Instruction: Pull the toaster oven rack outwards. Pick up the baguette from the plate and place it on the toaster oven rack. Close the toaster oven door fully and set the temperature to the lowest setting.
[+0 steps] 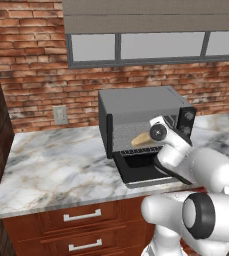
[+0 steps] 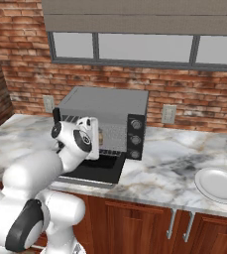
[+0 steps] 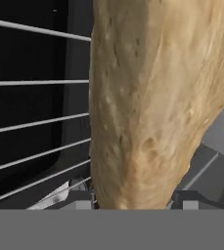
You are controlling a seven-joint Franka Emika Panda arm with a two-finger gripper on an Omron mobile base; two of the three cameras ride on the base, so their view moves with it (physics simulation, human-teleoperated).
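Wall: I see red brick (image 1: pixel 33 65) behind the whole counter, with a grey-framed window (image 1: pixel 151 47) above the oven and a taupe blind (image 1: pixel 151 17) drawn over its top.
Outlets: one pale socket plate (image 1: pixel 60 115) sits on the brick left of the oven; from the right base view I see a second one (image 2: pixel 169 114) to the oven's right.
Counter: white marble with grey and tan veining (image 1: pixel 56 165), running the width of both base views.
Cabinets: reddish wood fronts below the counter, with silver bar pulls on the drawers (image 1: pixel 82 215).
Toaster oven: the dark grey box (image 1: pixel 136 102) stands on the counter against the wall, its knob column (image 2: pixel 135 139) on the front's right side.
Toaster oven door: dropped open, the black panel (image 1: pixel 141 172) lying flat out over the counter.
Toaster oven rack: silver wires (image 3: pixel 35 122) run beside the loaf in my hand view, over a dark cavity.
Baguette: the tan loaf (image 1: pixel 141 139) is at the oven mouth, above the open door; up close (image 3: pixel 152 97) it lies against the rack wires, though I cannot tell if it rests on them.
Gripper: at the oven mouth (image 3: pixel 138 201), fingers partly spread with one tip on each side of the loaf's end, gripping it.
Plate: a white plate (image 2: pixel 219 184) sits on the marble well to the right of the oven.
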